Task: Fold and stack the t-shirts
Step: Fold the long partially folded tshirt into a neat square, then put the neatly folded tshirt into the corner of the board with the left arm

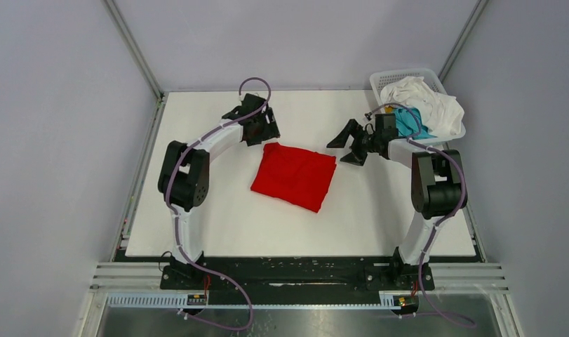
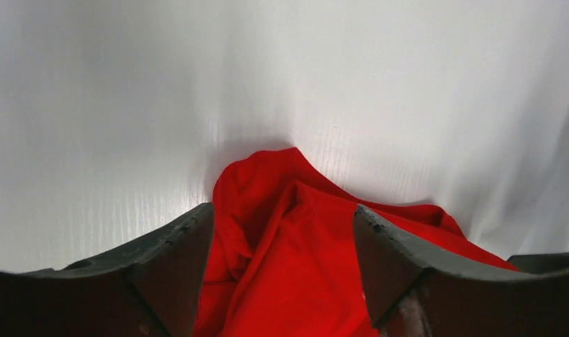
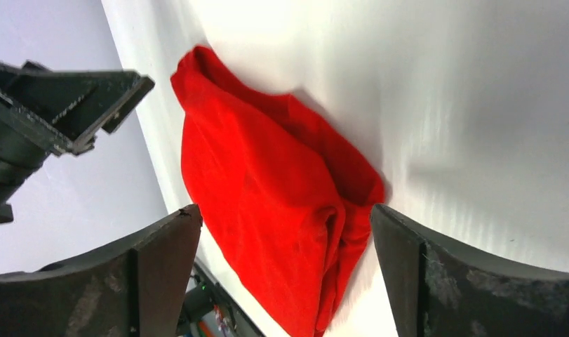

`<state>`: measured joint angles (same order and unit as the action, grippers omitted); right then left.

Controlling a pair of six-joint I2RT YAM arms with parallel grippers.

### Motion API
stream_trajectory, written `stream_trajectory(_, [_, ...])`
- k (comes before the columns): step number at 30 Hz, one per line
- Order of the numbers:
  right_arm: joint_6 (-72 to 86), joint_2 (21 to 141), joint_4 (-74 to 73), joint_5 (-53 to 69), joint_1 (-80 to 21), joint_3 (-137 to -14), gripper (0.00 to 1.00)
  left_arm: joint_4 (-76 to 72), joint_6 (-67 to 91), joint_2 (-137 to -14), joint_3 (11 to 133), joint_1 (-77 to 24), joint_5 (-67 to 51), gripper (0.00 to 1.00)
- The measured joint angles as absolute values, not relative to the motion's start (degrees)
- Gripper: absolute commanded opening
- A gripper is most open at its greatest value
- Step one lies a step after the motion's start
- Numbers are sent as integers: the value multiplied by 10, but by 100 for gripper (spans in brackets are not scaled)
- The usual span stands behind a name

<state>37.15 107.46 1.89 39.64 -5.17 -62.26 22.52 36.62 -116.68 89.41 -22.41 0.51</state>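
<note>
My left gripper [image 1: 262,132] hangs released, jaws spread astride the far corner of the red shirt [image 1: 294,175]. My right gripper [image 1: 350,146] is also released, just off the shirt's right edge, with bare table [image 1: 379,210] around. Behind it, a basket [image 1: 390,76] holds white [image 1: 422,98] and teal [image 1: 410,123] shirts.

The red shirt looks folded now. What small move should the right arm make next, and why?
Probably draw the right gripper back, clear of the red t-shirt. The red t-shirt already lies as a compact folded square, this gripper and the left gripper are open and empty, and the white one sits heaped unfolded in the basket.
</note>
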Motion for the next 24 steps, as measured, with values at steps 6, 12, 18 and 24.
stream_trajectory(6, [366,1042,7,355,-48,-628,99,232,330,-1140,877,-221,-22,80])
stream_trajectory(12, [347,906,-14,329,-48,-532,99,247,283,-1126,825,-222,-83,69])
stream_trajectory(18, [324,811,-59,320,-48,-437,99,280,263,-1165,823,-223,-94,46])
stream_trajectory(24, [302,742,-103,308,-48,-409,100,285,257,-1177,829,-228,-97,0])
